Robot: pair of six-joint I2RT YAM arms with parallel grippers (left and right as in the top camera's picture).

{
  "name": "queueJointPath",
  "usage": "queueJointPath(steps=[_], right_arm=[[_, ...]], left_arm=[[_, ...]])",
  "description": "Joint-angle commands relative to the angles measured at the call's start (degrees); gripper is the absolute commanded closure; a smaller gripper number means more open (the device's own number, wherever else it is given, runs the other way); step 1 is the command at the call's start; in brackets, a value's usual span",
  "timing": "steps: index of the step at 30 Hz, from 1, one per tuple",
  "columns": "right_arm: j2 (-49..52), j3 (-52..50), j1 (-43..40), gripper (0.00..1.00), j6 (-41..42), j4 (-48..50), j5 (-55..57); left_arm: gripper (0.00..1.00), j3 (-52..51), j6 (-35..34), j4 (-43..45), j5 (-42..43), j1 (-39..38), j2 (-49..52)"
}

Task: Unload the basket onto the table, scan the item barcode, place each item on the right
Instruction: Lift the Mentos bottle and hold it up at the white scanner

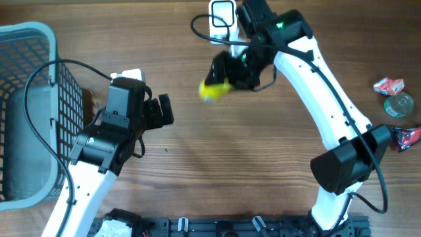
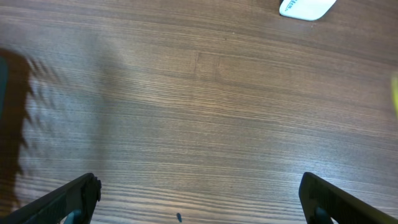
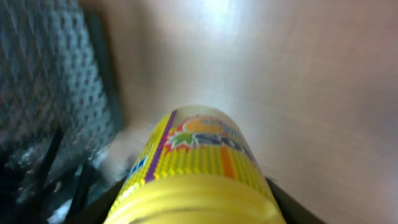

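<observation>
Yellow bottle [image 3: 196,163] sits clamped in the right hand [image 1: 222,80], while the left hand [image 2: 198,196] gapes wide.

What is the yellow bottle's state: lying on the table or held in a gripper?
Held: the right gripper is shut on the yellow bottle, which fills its wrist view between the jaws.

Basket [image 1: 29,105]: mesh wall closes the left side. Table [image 1: 230,178] right of basket: bare wood, passable; white scanner [image 1: 222,14] well right of basket, at back edge; packets [image 1: 388,85] farthest, at right edge.
</observation>
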Motion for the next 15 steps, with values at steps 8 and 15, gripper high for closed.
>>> queueJointPath(steps=[8, 15], right_arm=[[5.79, -1.7, -0.35, 0.55, -11.19, 42.21, 24.33], [17.27, -1.7, -1.09, 0.54, -11.43, 52.0, 26.29]], left_arm=[[0.0, 0.68, -0.11, 0.92, -1.9, -0.15, 0.11], [0.0, 0.68, -0.09, 0.24, -5.57, -0.15, 0.11]])
